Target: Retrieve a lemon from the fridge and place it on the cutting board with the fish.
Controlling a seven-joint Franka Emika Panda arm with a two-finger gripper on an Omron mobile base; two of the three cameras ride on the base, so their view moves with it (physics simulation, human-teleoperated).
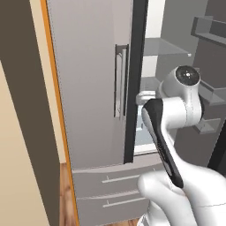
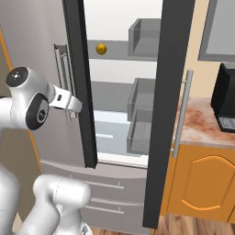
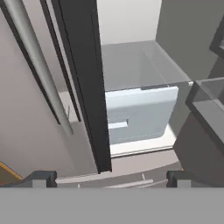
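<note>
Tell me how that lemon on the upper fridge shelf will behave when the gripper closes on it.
The lemon looks round and small, so it will probably roll along the flat grey shelf if nudged off-centre. Nothing beside it would stop it. Its smooth skin may slip between narrow pads. The gripper is open wide, leaving ample room.

A: The left base view looks from behind the arm, on its left, close to the fridge (image 1: 92, 88), facing its closed left door squarely.

B: The right base view stands behind on the right, facing the open compartment, with the counter (image 2: 202, 126) alongside.

A: Both share the shelves and lower drawers.

B: The hand view sits nearest, looking down past the door edge at the crisper drawer (image 3: 140, 113).
</note>
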